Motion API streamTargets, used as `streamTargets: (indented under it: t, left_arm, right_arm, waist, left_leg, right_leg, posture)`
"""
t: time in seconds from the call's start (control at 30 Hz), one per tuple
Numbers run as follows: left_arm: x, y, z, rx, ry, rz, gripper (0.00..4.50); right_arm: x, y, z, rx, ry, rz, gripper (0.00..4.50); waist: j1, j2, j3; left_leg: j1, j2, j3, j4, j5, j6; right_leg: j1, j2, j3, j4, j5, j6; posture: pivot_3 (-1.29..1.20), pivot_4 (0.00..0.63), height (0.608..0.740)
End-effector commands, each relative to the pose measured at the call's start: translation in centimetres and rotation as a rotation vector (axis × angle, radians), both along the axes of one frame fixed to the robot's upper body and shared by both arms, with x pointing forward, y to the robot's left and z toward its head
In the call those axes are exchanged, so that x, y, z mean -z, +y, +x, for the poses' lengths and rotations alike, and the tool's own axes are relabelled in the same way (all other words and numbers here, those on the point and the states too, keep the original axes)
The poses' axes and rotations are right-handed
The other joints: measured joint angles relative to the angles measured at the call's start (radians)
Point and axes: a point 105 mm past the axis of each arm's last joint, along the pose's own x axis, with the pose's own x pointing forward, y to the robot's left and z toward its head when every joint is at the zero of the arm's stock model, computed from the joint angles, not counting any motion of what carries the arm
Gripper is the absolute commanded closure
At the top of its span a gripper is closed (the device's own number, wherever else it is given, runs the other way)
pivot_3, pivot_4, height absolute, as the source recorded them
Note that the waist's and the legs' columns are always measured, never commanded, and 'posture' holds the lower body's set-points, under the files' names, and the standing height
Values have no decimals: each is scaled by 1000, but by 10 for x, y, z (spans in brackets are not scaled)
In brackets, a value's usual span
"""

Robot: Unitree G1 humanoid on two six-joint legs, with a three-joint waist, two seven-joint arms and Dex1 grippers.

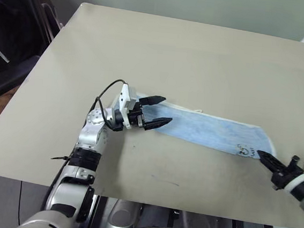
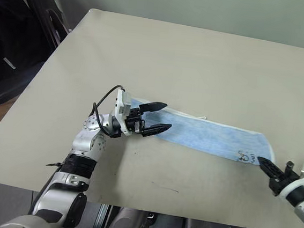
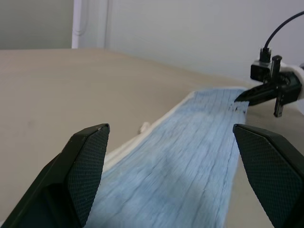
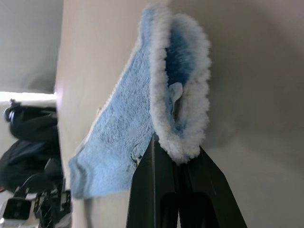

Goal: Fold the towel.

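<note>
Left eye view | towel (image 1: pixel 210 129) lay lengthwise between your grippers | right gripper (image 1: pixel 261 156) clamped its marked end (yours nearer) | left gripper (image 1: pixel 160 110) gaped over the other end.

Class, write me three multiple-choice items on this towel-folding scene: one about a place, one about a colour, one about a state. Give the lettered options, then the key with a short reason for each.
1. Where does the towel lie?
A. on the beige table
B. on a chair
C. on the floor

2. What colour is the towel?
A. red
B. light blue
C. green

3. How do the two claws stand?
A. both open
B. both shut
C. left claw open, right claw shut

Key:
1 A: it stretches flat across the tabletop.
2 B: its pile is light blue with whitish edging.
3 C: the left fingers straddle one end of the towel with a wide gap; the right fingers are pressed together on the edge of the other end.
</note>
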Motion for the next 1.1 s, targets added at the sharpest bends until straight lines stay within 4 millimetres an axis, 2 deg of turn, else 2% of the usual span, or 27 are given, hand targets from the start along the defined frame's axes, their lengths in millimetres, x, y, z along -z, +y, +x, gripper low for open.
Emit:
streamTargets:
  t: [0.03, 0.07, 0.13, 0.37, 0.5, 0.6, 0.73, 0.97, 1.1]
  left_arm:
    - [-8, -2, 2, 11, -45, -16, 0]
    - [-7, -1, 2, 9, -45, -18, 0]
    - [-6, -1, 3, 4, -41, -25, 0]
    - [-4, 2, 5, -9, -42, -27, 0]
    - [0, 4, 5, -16, -42, -14, 0]
    - [0, 4, 5, -21, -41, -15, 0]
    - [1, 2, 5, -22, -40, -19, 0]
    - [-1, -4, 7, -18, -47, -27, 0]
    - [-3, -4, 9, -23, -58, -21, 0]
  right_arm:
    - [-19, -14, 0, -12, -57, -89, 4478]
    - [-22, -12, 1, -39, -60, -123, 4478]
    - [-35, 4, 6, -119, -117, -148, 4478]
    - [-72, 79, 14, -447, -329, -329, 4478]
    - [-82, 118, 9, -620, -409, -403, 4478]
    - [-86, 135, 9, -696, -453, -429, 4478]
    - [-77, 152, 19, -752, -444, -462, 4478]
    - [-39, 182, 37, -840, -397, -499, 4478]
    - [-27, 189, 46, -864, -382, -540, 4478]
  waist:
    - [0, 0, 0]
    - [0, 0, 0]
    - [-1, 0, 0]
    - [-4, 0, 0]
    - [-2, 1, 0]
    - [0, 1, 0]
    - [1, 1, 0]
    - [0, 1, 0]
    - [0, 1, 0]
  left_leg:
    - [-1, 0, 0, 0, 0, -1]
    - [-1, 0, 0, 0, 3, -5]
    - [-1, 0, 1, 0, 4, -7]
    - [-1, 1, 1, -1, 10, 3]
    - [-2, 0, 1, 0, 9, 4]
    - [-3, 0, 1, 0, 9, 4]
    - [-3, 0, 1, 1, 9, 4]
    - [-2, 1, 1, 1, 12, 4]
    - [-2, 1, 1, 1, 14, 5]
  right_leg:
    - [0, 0, 0, 0, 0, 0]
    - [-1, 0, 0, 0, 0, 0]
    - [-1, 0, 0, 0, 0, 0]
    - [-3, 0, 0, 1, 3, 5]
    - [-3, 0, 0, 0, 2, 5]
    - [-4, 0, -1, 0, 2, 5]
    - [-4, 0, -1, 0, 3, 6]
    - [-4, 0, -2, 2, 7, 5]
    - [-4, -1, -2, 2, 9, 4]
  posture:
    - [0, 150, 733]
    - [0, 150, 733]
    - [0, 150, 733]
    - [0, 150, 733]
    - [0, 150, 733]
    - [0, 150, 733]
    - [0, 150, 733]
    - [0, 150, 733]
    - [0, 150, 733]
